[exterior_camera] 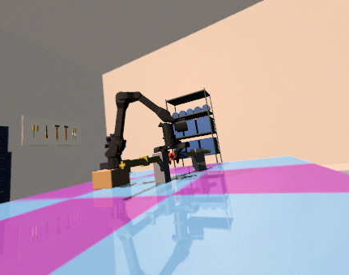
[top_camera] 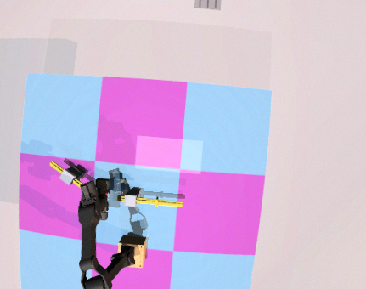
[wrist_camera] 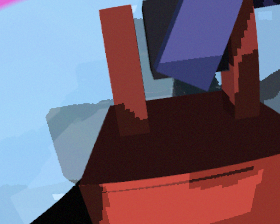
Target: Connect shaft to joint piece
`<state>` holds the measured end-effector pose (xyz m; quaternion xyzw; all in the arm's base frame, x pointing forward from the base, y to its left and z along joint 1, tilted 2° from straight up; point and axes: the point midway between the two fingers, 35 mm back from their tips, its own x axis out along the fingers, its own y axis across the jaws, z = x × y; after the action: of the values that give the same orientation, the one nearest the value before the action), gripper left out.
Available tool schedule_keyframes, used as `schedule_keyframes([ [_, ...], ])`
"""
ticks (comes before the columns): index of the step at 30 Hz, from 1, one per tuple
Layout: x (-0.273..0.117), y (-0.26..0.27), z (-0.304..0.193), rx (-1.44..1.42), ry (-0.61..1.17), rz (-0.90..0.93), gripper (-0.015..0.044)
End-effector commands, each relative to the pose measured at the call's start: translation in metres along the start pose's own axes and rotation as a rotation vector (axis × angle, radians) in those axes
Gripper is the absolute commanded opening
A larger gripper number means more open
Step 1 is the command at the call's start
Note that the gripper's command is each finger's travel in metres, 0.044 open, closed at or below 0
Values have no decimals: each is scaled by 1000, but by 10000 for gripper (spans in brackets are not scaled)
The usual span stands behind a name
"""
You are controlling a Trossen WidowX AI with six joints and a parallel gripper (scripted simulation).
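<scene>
Our arm (top_camera: pixel 88 230) (exterior_camera: pixel 119 122) is near-black, with a brownish cast where light catches it. Its links are long and slim, with bulkier joints between them; the elbow (top_camera: pixel 88 265) (exterior_camera: pixel 122 97) has rounded corners. From above, the dark parts just beyond it surround a narrow opening. Toward the jaws our wrist (exterior_camera: pixel 168 134) is chunky and stepped, with a short, thick housing (exterior_camera: pixel 180 126) jutting out sideways. Up close, our fingers are straight, flat-sided red bars, darkening to maroon in shadow. They rise from a broad, dark maroon body whose brighter red face (wrist_camera: pixel 170 202) carries a thin dark line near its top edge.
</scene>
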<state>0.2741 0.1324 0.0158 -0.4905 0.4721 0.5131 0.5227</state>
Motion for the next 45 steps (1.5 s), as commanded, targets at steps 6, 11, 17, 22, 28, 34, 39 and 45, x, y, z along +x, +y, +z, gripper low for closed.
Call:
schedule_keyframes([
  [6,0,0,0,-10,-4,1,0],
  [11,0,0,0,-10,-4,1,0],
  [17,0,0,0,-10,-4,1,79],
  [22,0,0,0,-10,-4,1,147],
  [28,0,0,0,-10,-4,1,304],
  [34,0,0,0,-10,-4,1,440],
  [39,0,0,0,-10,-4,1,440],
  [45,0,0,0,-10,-4,1,440],
])
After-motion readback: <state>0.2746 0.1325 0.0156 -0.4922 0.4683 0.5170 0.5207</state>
